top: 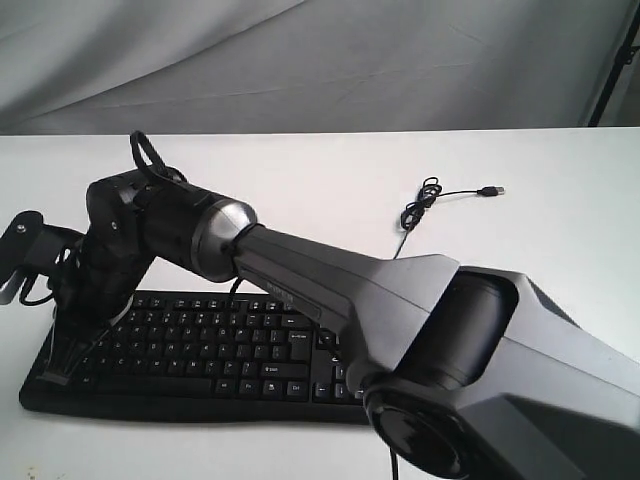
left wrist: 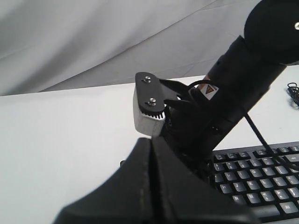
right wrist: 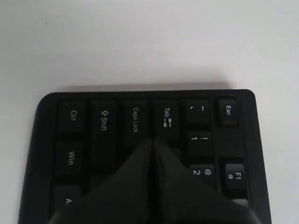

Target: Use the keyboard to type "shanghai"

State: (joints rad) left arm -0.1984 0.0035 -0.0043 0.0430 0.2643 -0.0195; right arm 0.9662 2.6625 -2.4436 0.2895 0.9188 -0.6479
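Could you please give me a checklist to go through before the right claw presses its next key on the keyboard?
1. Right claw closed to one tip: ok.
2. Tip over the wanted letter: cannot tell. It sits near Tab and Caps Lock, and the claw hides the letter rows.
3. Keyboard flat on the table: ok.
4. Left claw off the keys: ok. It is shut, beside the keyboard's end.
5. USB plug connected: not ok. It lies free on the table.
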